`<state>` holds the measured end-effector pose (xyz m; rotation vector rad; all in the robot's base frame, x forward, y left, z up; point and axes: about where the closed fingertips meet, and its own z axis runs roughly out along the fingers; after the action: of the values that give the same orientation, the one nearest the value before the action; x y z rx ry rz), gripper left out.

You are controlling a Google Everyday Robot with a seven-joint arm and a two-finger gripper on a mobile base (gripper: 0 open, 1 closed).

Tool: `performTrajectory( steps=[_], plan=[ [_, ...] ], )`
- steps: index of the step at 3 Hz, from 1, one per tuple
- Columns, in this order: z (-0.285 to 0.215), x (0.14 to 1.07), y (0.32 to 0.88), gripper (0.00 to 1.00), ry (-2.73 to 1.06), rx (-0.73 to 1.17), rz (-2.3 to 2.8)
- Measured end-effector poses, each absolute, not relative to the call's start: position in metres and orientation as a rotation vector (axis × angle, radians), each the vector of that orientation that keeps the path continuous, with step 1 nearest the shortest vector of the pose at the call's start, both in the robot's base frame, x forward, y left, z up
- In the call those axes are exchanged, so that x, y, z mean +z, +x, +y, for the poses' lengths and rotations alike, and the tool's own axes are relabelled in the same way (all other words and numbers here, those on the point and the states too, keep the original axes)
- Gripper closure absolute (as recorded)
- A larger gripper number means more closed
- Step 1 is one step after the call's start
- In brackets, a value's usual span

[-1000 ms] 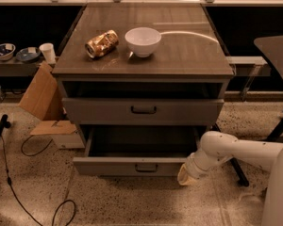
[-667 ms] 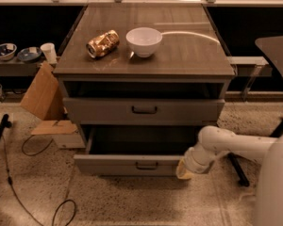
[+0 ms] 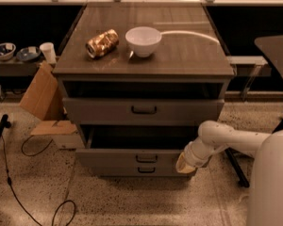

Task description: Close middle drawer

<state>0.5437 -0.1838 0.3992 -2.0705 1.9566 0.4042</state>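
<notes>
Middle drawer (image 3: 113,157) partly pulled out, at 6 o'clock below the tabletop (image 3: 179,55). End effector (image 3: 185,164) touching the drawer front's 3 o'clock end. Spread or pressed together: can't tell.

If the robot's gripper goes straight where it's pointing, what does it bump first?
Most likely the front of the middle drawer, at its right end. The gripper looks right against it, though depth is unclear.
</notes>
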Motion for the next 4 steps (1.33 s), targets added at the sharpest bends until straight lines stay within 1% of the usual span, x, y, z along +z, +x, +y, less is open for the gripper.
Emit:
performTrajectory(
  steps=[1,2,3,4],
  plan=[
    [-0.186,0.407,0.580,1.00,-1.972,0.382,2.020],
    [-0.187,0.408,0.584,1.00,-1.958,0.380,2.028],
    [-0.187,0.418,0.613,1.00,-1.877,0.369,2.071],
    [-0.186,0.422,0.627,1.00,-1.820,0.367,2.107]
  ],
)
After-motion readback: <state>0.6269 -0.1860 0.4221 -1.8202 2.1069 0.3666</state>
